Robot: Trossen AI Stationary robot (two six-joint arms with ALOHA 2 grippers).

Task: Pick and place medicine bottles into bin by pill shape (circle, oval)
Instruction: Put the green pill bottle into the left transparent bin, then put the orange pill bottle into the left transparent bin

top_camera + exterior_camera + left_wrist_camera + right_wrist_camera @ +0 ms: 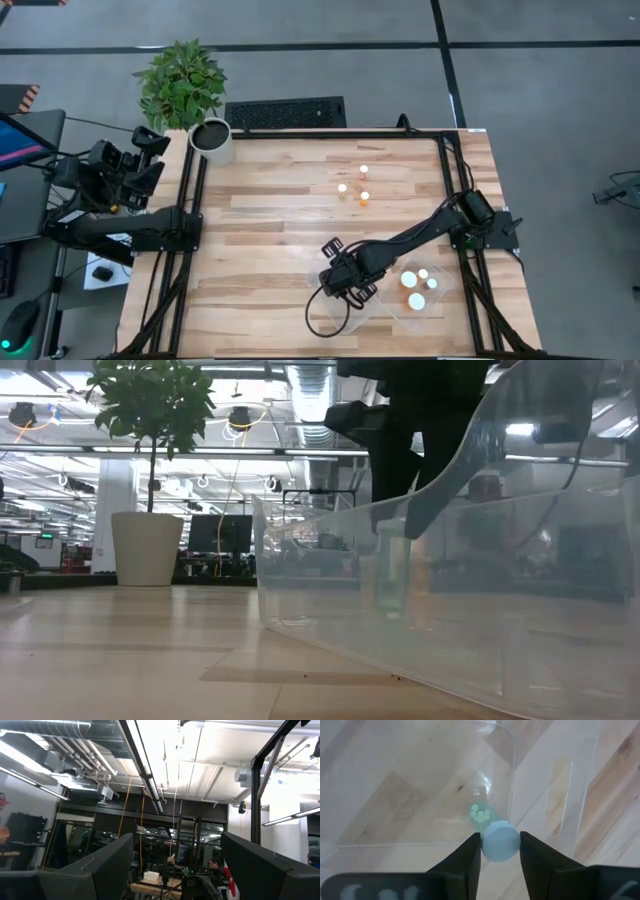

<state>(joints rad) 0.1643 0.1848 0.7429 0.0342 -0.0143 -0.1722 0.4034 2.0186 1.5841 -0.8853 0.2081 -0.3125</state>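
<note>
Right wrist view: we find the right gripper [500, 851] letting go of a bottle [500, 841] over the clear bin [512, 770]; we advise releasing low. Left gripper [140, 160] parked, open.

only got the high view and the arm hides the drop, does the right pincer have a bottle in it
Observer: Yes. In the right wrist view a white-capped bottle sits between the right pincer's fingers, touching both.
Operator: what shape pills
Observer: Round pale green pills show through the bottle's body.
Operator: is it inside the bin
Observer: Yes. The low view shows it upright within the clear bin's walls.
</note>
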